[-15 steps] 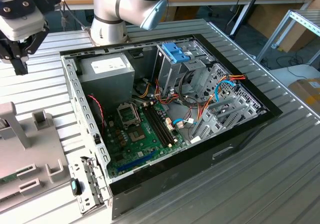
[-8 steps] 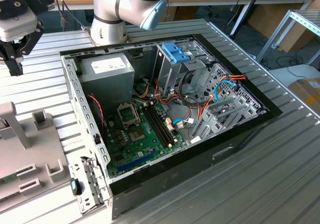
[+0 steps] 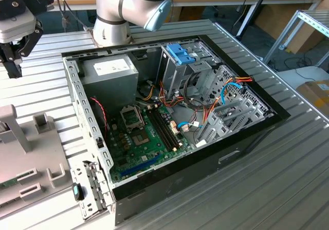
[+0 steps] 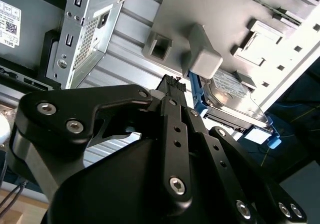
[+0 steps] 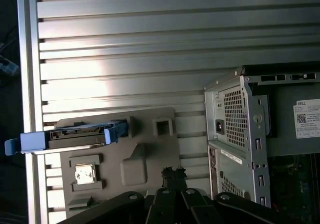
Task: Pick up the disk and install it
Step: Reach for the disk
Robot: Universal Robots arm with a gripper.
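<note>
The disk (image 5: 75, 136) is a grey metal drive in a light-blue carrier with a handle. It stands on its edge in a grey holder plate (image 5: 145, 159) on the ribbed table. The second wrist view shows the disk (image 4: 235, 96) from its flat metal side, beyond a grey block of the holder. My gripper (image 5: 173, 173) hovers above the holder, apart from the disk, with its black fingertips together and nothing between them. In the exterior view the gripper (image 3: 13, 65) hangs at the far left, above the table and clear of the open computer case (image 3: 77, 86).
The open case holds a motherboard (image 3: 146, 135), a power supply (image 3: 110, 68), loose coloured cables and an upright silver drive cage with a fixed blue latch (image 3: 181, 54). The arm's base (image 3: 110, 19) stands behind the case. The case's rear corner (image 5: 235, 134) lies close beside the holder.
</note>
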